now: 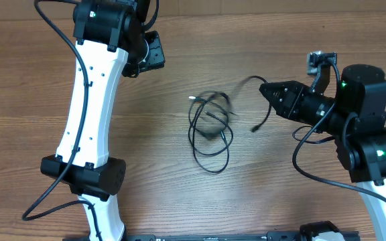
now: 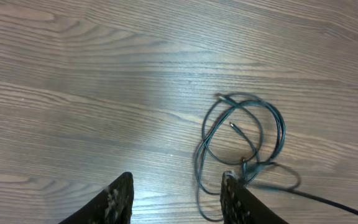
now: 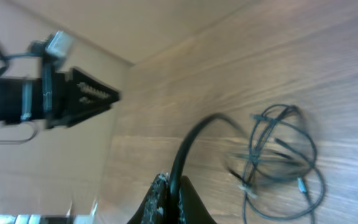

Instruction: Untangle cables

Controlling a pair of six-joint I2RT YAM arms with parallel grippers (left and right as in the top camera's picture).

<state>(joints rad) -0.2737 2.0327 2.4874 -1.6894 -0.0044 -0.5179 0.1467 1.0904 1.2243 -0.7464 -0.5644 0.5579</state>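
A tangle of thin dark cables [image 1: 210, 130] lies in loose loops on the wooden table near the middle. It also shows in the left wrist view [image 2: 241, 137] and the right wrist view [image 3: 281, 162]. My right gripper [image 1: 263, 88] is to the right of the tangle and shut on a thicker black cable [image 3: 194, 140]. This cable runs, blurred, from the jaws [image 3: 173, 186] toward the tangle. A loose end [image 1: 254, 127] hangs below the gripper. My left gripper [image 1: 154, 53] is open and empty, up and left of the tangle. Its fingers [image 2: 176, 190] frame bare wood beside the loops.
The wooden table [image 1: 146, 154] spreads around the tangle. The left arm's white links [image 1: 89, 100] stand at the left and the right arm's body [image 1: 364, 114] at the right. The left gripper also shows in the right wrist view [image 3: 86, 96].
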